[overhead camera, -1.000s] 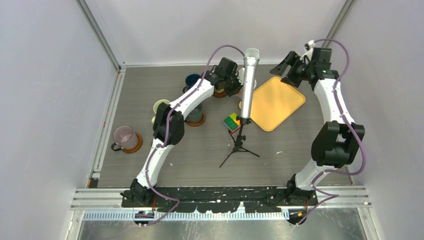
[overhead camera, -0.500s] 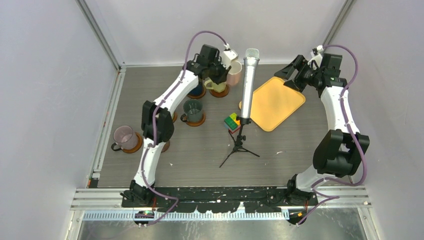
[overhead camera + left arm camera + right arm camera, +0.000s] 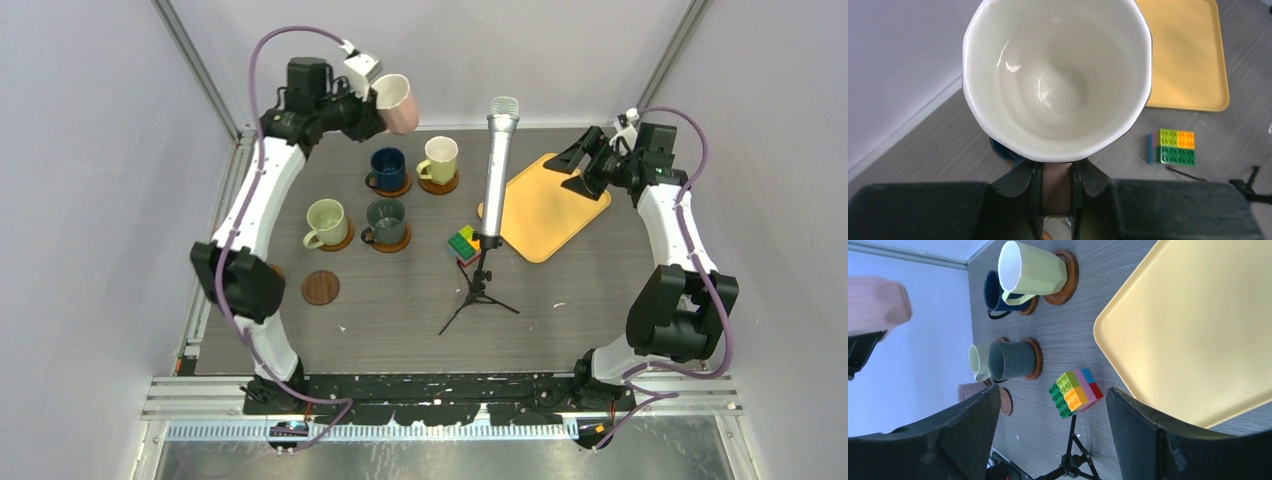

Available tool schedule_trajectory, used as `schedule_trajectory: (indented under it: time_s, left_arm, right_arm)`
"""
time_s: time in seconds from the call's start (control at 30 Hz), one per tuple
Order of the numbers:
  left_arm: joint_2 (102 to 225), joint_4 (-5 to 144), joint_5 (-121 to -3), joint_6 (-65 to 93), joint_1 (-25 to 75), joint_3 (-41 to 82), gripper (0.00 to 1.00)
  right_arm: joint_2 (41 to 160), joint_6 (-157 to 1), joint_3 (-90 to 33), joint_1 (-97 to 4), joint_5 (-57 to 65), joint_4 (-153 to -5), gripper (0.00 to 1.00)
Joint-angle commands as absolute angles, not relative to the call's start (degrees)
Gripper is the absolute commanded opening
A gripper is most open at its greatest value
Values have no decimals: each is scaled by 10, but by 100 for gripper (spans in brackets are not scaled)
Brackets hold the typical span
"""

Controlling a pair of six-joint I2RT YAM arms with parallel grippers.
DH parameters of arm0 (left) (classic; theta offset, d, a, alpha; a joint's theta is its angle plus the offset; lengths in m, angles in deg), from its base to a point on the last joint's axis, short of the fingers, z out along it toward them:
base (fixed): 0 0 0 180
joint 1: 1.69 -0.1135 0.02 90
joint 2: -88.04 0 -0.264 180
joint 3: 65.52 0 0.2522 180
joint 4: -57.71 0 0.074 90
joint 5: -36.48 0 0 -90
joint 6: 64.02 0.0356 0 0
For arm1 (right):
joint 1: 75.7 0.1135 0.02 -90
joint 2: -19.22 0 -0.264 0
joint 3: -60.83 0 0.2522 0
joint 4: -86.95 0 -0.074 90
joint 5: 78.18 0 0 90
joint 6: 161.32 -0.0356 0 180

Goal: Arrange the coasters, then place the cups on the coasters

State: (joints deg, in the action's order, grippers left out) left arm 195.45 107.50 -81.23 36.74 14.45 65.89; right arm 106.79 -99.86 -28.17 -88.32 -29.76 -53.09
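Grey surface (image 3: pixel 400 310), microphone (image 3: pixel 497 170) and yellow tray (image 3: pixel 550 205) mid-way; left pincer (image 3: pixel 375 105) raised high, clenched on pink cup (image 3: pixel 397 103); right pincer (image 3: pixel 572 160) released near that tray.

Upper left, the pink cup (image 3: pixel 398 103) is white inside — the tray (image 3: pixel 550 205) at right is plain yellow, the lone coaster (image 3: pixel 321 288) dark brown.

Left hand (image 3: pixel 372 107) held high and clamped tight; right hand (image 3: pixel 577 160) spread wide.
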Motion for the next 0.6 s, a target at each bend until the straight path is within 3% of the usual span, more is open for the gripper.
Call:
schedule_trajectory:
  time_s: [0.0,0.33,0.57]
  left_arm:
    - [1831,1035,-897,356,101,563,0]
    - [1583,1178,-1026,524,-95,286,0]
    - [1483,1343,-1079,758,-238,150,0]
  right_arm:
    - [1051,-989,-267,-884,-316,-543,82]
    - [1044,-974,-216,-884,-324,-537,82]
    - [1036,-941,-210,-883,-308,-512,82]
